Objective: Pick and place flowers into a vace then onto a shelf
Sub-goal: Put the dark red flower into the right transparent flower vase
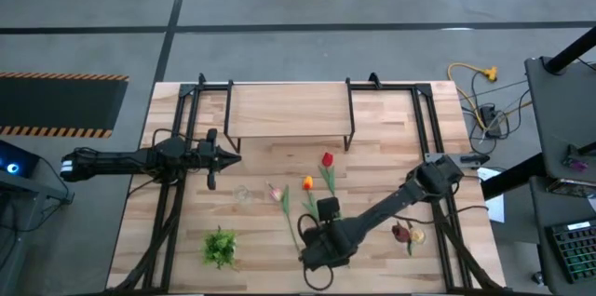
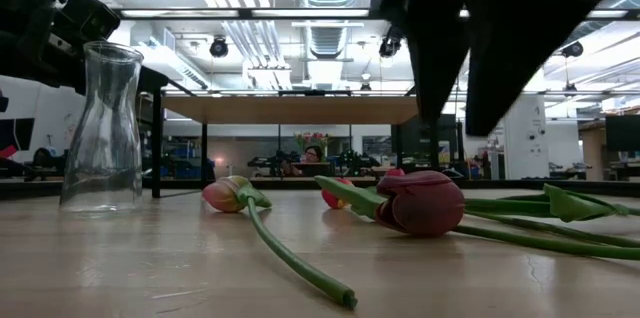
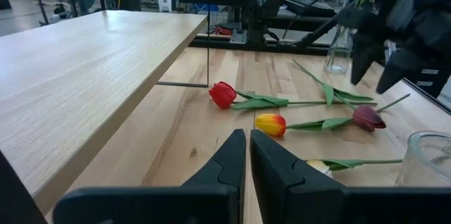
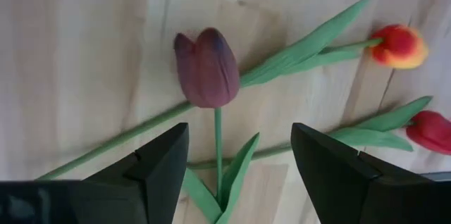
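Tulip: maroon (image 4: 208,69), flat on table, I go for stem below head
R gripper (image 4: 239,164): fingers spread, hovering over it
L gripper (image 3: 248,155): pressed together, idle nr shelf (image 1: 289,110)

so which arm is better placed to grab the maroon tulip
Right. Its open hand hangs directly over the maroon tulip, fingers either side of its stem. The left hand, shut, sits by the shelf.
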`<state>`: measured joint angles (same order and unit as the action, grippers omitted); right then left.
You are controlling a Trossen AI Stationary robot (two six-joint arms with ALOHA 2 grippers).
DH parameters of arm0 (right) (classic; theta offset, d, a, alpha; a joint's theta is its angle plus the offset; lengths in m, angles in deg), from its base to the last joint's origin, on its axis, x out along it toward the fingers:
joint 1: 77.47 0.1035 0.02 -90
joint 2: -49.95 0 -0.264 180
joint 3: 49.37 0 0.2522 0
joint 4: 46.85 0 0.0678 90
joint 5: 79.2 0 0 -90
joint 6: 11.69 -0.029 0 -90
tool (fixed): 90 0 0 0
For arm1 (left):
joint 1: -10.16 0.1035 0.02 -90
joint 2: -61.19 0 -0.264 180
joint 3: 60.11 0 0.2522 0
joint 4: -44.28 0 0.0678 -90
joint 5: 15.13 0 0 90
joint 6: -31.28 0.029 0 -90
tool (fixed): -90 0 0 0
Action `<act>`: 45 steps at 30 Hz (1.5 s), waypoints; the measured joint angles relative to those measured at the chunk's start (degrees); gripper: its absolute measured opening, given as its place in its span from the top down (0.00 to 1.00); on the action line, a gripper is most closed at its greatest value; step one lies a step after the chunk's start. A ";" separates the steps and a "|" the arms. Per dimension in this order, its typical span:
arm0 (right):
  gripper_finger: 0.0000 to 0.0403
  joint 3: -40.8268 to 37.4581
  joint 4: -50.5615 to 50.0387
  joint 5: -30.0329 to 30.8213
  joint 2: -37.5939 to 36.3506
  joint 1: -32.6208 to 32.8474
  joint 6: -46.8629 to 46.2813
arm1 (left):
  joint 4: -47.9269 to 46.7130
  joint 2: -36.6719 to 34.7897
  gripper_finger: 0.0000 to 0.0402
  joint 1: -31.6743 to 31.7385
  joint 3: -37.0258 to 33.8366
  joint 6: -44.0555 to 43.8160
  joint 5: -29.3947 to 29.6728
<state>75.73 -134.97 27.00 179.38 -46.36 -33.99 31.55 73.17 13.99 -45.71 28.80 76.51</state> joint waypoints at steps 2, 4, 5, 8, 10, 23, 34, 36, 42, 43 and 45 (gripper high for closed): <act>0.40 -1.57 0.13 -0.15 0.13 -0.17 -0.09 | 0.00 0.01 0.99 -0.01 0.00 0.02 0.00; 0.40 -3.28 0.44 -0.22 0.13 -0.32 -0.17 | 0.00 0.01 0.99 0.00 0.00 0.00 -0.01; 0.40 -4.09 0.79 -0.21 0.13 -0.38 -0.21 | 0.00 0.01 0.99 0.00 0.01 0.01 -0.01; 0.41 -6.61 3.95 -0.22 0.13 -0.44 -0.08 | 0.00 0.01 0.99 0.00 0.00 0.00 0.01; 0.42 -8.17 7.10 -0.24 0.13 -0.48 0.56 | 0.00 0.01 0.99 0.00 0.00 0.00 0.01; 0.48 -10.74 9.60 -0.65 0.06 -0.58 1.97 | 0.00 0.01 0.99 -0.01 0.01 0.01 0.00; 0.58 -10.69 9.64 -1.60 -0.22 -1.20 2.83 | 0.00 0.01 0.99 -0.01 0.00 0.00 0.01; 0.62 -10.70 9.66 -1.67 -0.22 -1.20 2.99 | 0.00 0.01 0.99 -0.02 0.00 0.00 0.01; 0.77 -10.70 9.66 -1.70 -0.22 -1.18 3.02 | 0.00 0.00 0.99 0.00 0.00 0.00 0.01; 0.80 -10.70 9.68 -1.68 -0.22 -1.18 3.02 | -0.01 0.01 0.99 -0.02 0.00 0.01 -0.01; 0.85 -10.72 9.68 -1.68 -0.22 -1.18 3.24 | 0.00 0.01 0.99 0.00 0.00 0.02 0.00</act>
<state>65.02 -125.29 25.32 179.16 -47.54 -30.75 31.55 73.18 13.99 -45.71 28.82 76.51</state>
